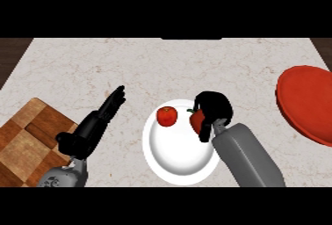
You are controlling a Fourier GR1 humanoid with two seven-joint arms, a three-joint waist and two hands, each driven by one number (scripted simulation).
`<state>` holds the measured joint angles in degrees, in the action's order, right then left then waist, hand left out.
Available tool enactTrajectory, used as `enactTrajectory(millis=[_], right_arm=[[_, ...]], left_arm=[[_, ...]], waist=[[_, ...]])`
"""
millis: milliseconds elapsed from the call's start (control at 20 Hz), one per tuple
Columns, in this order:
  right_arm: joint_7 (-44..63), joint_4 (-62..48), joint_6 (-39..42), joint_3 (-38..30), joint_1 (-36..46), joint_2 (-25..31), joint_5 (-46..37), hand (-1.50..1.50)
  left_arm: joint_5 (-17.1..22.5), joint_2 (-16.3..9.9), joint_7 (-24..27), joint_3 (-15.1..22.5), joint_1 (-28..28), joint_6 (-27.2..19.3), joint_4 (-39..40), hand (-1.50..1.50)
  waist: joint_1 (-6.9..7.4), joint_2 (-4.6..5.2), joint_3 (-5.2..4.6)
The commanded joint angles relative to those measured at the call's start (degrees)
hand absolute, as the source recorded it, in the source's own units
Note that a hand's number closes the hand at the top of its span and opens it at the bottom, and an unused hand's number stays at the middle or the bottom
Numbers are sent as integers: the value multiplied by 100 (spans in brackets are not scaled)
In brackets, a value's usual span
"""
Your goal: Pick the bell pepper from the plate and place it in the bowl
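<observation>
Head view
Right hand: we see our right hand (214, 107) over the right side of the white plate (178, 162), fingers curled round a red bell pepper (197, 121).
Bell pepper: pinched in that hand, at the plate's right edge; whether it touches the plate we cannot tell.
Second fruit: a round red one (167, 116) lies on the plate's far part.
Left hand: our left hand (97, 123) is left of the plate, fingers straight, together, pointing far.
Bowl: the red bowl (308, 103) sits at the right, well apart.
Board: a wooden cutting board (26, 140) lies near left.
</observation>
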<state>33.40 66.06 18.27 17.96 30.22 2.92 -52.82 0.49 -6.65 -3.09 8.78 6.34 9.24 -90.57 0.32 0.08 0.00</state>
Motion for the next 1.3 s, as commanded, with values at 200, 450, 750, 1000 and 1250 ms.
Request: enactTrajectory(millis=[200,450,750,1000,1250], right_arm=[[1701,-1204,-1001,-1559,973,303,-278,150],[2319,-1583,-1523,-1486,1535,832,-1109,150],[2704,-749,-2602,-1384,1802,948,-1809,150],[2863,-327,-3322,-1732,1975,943,-1945,150],[2623,232,-2970,-2170,1373,1463,-1796,150]], left_arm=[[-16,-2,-82,-41,202,13,-12,0],[-84,159,-181,86,128,-87,-39,0],[-101,89,24,46,35,-12,-16,0],[-20,9,-2,-78,23,74,72,0],[-27,81,-130,-4,-167,52,-368,0]], waist=[[85,43,0],[92,22,-1],[9,-11,-1],[-5,-5,-1],[-48,-25,0]])
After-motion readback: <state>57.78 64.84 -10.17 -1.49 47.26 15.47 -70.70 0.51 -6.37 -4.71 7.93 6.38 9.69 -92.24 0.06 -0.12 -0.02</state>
